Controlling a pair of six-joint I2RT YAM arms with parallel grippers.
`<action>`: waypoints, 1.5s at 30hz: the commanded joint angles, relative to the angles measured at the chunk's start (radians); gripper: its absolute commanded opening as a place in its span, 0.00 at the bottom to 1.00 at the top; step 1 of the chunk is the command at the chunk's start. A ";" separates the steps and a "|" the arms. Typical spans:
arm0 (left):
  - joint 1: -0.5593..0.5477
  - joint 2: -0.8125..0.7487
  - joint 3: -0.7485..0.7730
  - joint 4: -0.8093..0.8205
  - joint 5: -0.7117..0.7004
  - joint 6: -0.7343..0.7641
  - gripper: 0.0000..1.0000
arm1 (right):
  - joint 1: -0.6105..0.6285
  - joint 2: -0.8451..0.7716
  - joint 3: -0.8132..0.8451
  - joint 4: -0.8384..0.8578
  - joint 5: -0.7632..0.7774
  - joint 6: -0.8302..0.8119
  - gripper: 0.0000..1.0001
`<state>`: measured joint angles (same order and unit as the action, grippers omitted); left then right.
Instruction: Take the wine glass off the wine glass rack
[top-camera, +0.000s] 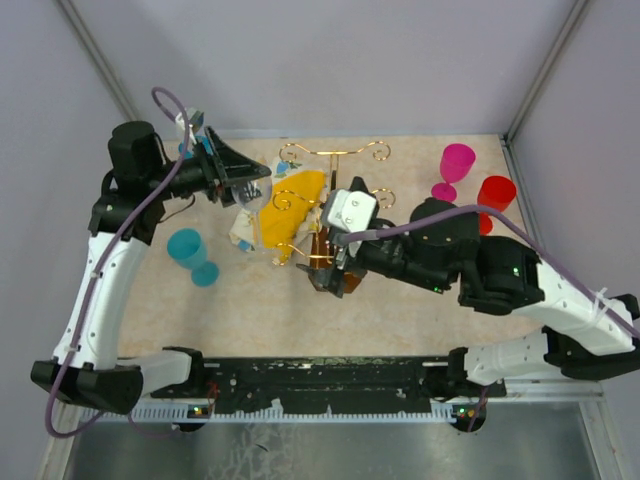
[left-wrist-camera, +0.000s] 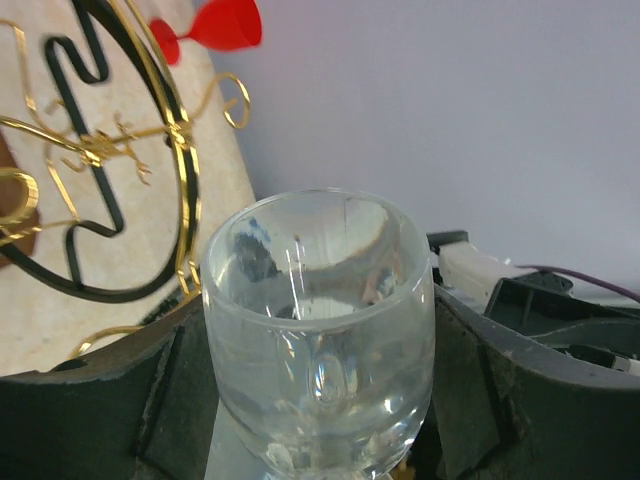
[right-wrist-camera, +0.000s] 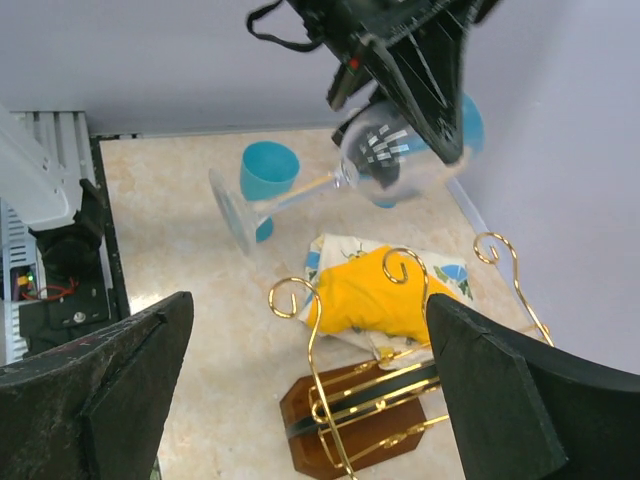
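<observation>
**Left wrist view.** Nearest the lens is the wine glass (left-wrist-camera: 318, 330), clear, with its rim toward the camera. Its bowl is clenched between the dark pads (left-wrist-camera: 100, 400) of the left gripper (left-wrist-camera: 320, 410). The wine glass rack (left-wrist-camera: 183, 140) stands behind it, apart.

**Right wrist view.** The right gripper (right-wrist-camera: 310, 400) hangs released over the rack's wooden base, its fingers (right-wrist-camera: 110, 390) spread wide and grasping nothing. Beyond it the glass lies tilted in mid-air above a yellow-and-white cloth (right-wrist-camera: 375, 295), apparently free of the scrolls. Removal looks all but done. To finish well, carry the foot away from the curled arms, turn the stem upright and lower it gently; a thin bowl likely tolerates little squeeze.

**Top view.** The bench (top-camera: 400, 320) is beige and mottled. It carries a teal cup (top-camera: 190, 255), a magenta cup (top-camera: 455, 170) and a red cup (top-camera: 493, 195). Pale grey walls meet at metal corner posts.
</observation>
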<state>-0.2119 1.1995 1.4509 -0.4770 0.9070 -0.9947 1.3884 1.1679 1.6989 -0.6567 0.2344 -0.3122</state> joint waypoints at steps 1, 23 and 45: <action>0.088 0.009 0.097 -0.158 -0.134 0.212 0.57 | 0.007 -0.078 -0.034 0.071 0.088 0.025 0.99; 0.162 -0.044 -0.021 0.041 -0.961 0.636 0.58 | 0.007 -0.153 -0.166 0.063 0.109 0.087 0.99; 0.225 -0.182 -0.371 0.416 -1.595 0.926 0.58 | 0.008 -0.223 -0.293 0.073 0.077 0.146 0.99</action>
<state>-0.0196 1.0485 1.1328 -0.2207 -0.5793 -0.1249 1.3895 0.9771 1.4117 -0.6205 0.3172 -0.1886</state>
